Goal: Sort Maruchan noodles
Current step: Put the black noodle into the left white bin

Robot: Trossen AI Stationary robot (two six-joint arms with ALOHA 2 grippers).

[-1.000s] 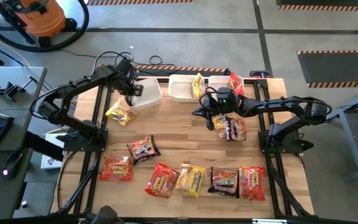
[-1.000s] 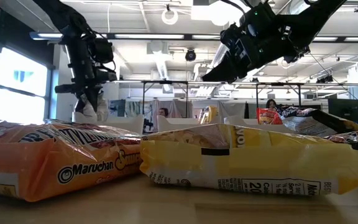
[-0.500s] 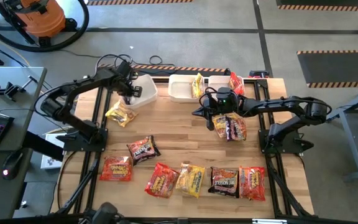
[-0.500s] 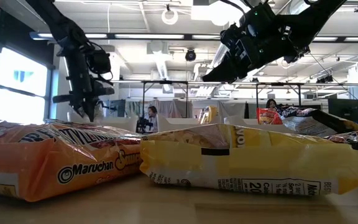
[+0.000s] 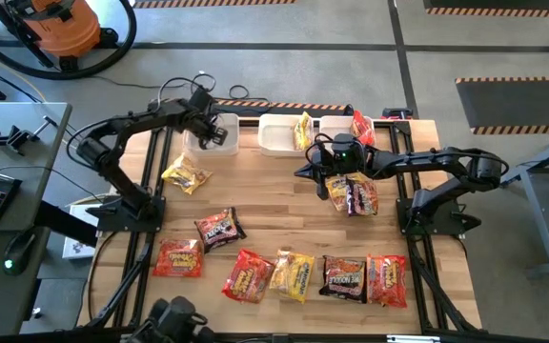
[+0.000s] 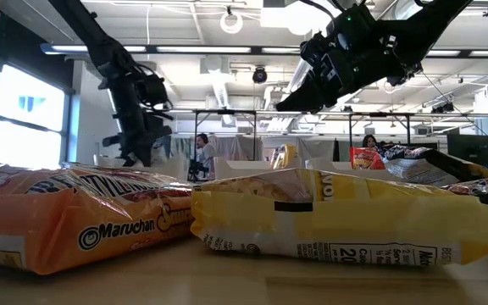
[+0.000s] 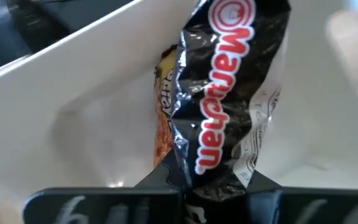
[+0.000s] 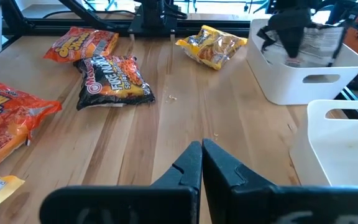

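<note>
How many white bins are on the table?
3, in a row at the table's far edge: the left bin, under the left gripper; the middle bin; the right bin.

The left hand (image 5: 210,131) has swung from the counter-side edge of the left bin (image 5: 219,141) to directly over it, carrying a dark packet (image 7: 229,93) (pinched at one end) that now hangs inside the bin. Behind the counter, a person (image 6: 200,154) has shifted slightly left.
</note>
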